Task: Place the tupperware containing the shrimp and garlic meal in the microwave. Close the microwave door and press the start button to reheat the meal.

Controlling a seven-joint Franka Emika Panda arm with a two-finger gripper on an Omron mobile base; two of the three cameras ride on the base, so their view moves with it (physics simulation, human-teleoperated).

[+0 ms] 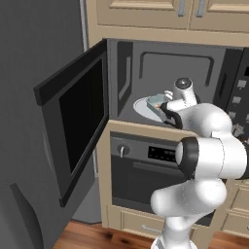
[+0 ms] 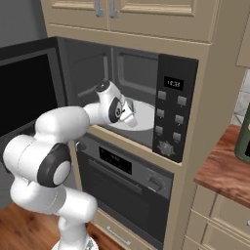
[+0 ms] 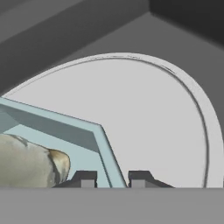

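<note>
Hand view up close: gripper (image 3: 113,177) has its two dark tips pinched narrow w/ the tupperware (image 3: 65,131) wall right between them; so it's got hold of the container by its rim, jaws only a little apart. Pale blue-teal wall runs diagonally across the lower left; inside it a whitish-tan lump of the shrimp and garlic meal (image 3: 30,162) sits against the floor of the tub. Under and past the tub is the white turntable plate (image 3: 144,113); can't tell if the tub is resting on it or just above it tbh.

Left base view: white arm rises from lower right, wrist bent into the microwave (image 1: 126,63) cavity; tupperware (image 1: 156,102) shows as a small teal shape over the plate (image 1: 141,106), just left of the hand. Microwave door (image 1: 73,121) hangs wide open to the left; dark glass facing into the room.

Right base view: gripper (image 2: 129,114) reaches over the plate (image 2: 146,117); button panel (image 2: 171,110) is on the right side w/ a lit display. Below is the oven (image 2: 127,190) w/ a horizontal handle and knob; wood cabinets (image 2: 146,14) above; wood counter (image 2: 224,171) further right.
</note>
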